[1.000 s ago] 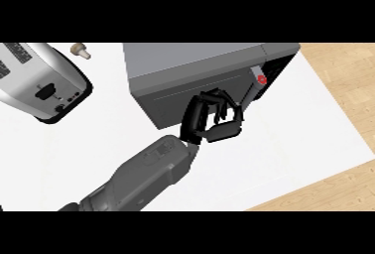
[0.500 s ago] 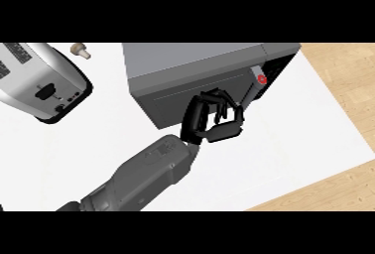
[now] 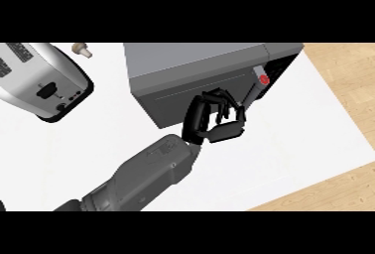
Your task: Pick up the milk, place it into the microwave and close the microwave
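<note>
Grey steel-sided box microwave (image 3: pixel 198 62) stood at the back of the white bench (image 3: pixel 293 149) with its dark front looking flush and closed, the robot's black right hand (image 3: pixel 216 121) set against that front just beside the control strip. The hand's fingers were curled in on themselves, and nothing could be seen held inside them. Over the preceding second almost nothing had shifted: the hand and its grey forearm sat in the same place against the door, and the door's line was unchanged. The milk was nowhere to be seen on the bench or in the hand. Given the task, it had most likely already gone inside the oven, behind the dark door, though the view gave no look into the cavity. Taken together, the stillness suggested the closing push had run its course and the job was at or very near its end, with only a withdrawal of the arm left to come. Whether the door had latched fully could not be told from above. A shiny chrome two-slot toaster (image 3: pixel 40 79) lay well apart at the left of the bench, untouched. The left hand did not show
</note>
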